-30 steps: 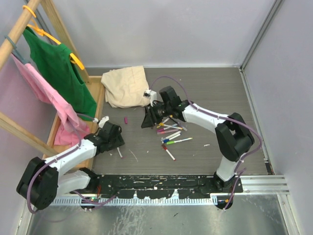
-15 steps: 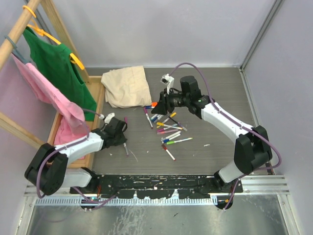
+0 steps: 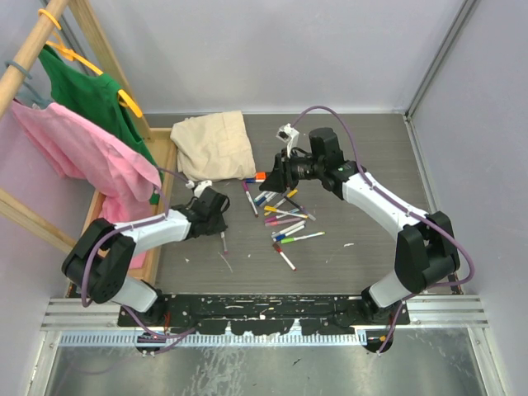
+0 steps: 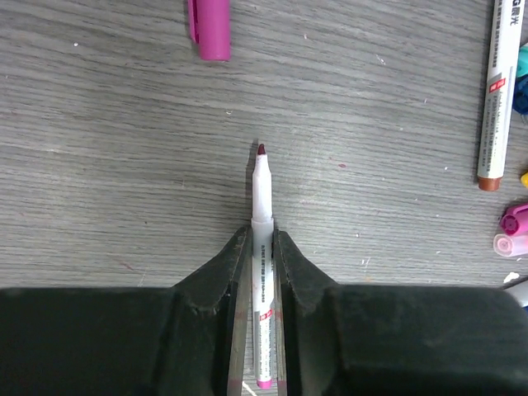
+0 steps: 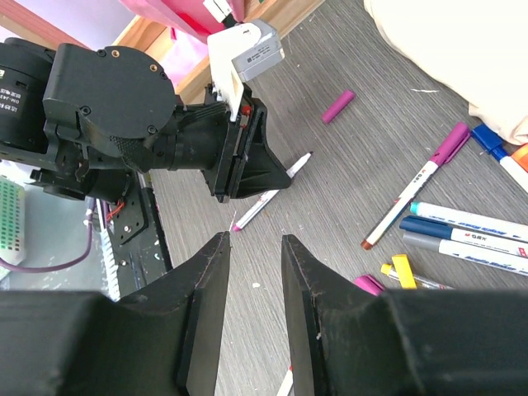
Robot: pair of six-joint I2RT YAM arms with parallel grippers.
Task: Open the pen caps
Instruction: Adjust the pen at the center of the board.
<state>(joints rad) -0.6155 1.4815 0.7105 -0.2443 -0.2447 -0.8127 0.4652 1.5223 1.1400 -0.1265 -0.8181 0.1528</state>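
Squarely, left gripper [image 4: 262, 237] pinches uncapped pen [image 4: 261, 191] near pink cap [image 4: 209, 29].

**Top view.** The left arm [image 3: 148, 231] reaches low and forward-right from its base, with the wrist pitched steeply down. The right arm [image 3: 375, 198] arches high, its forearm sweeping leftward and its wrist pitched down.

**Left gripper** [image 4: 262, 238]. The fingers [image 4: 227, 264] are pressed against both sides of an uncapped pen [image 4: 261, 186], whose tip projects ahead of the fingertips.

**Right gripper** [image 5: 254, 241]. The jaws stand part-way apart with nothing between them, held aloft and aimed at the left gripper just ahead.
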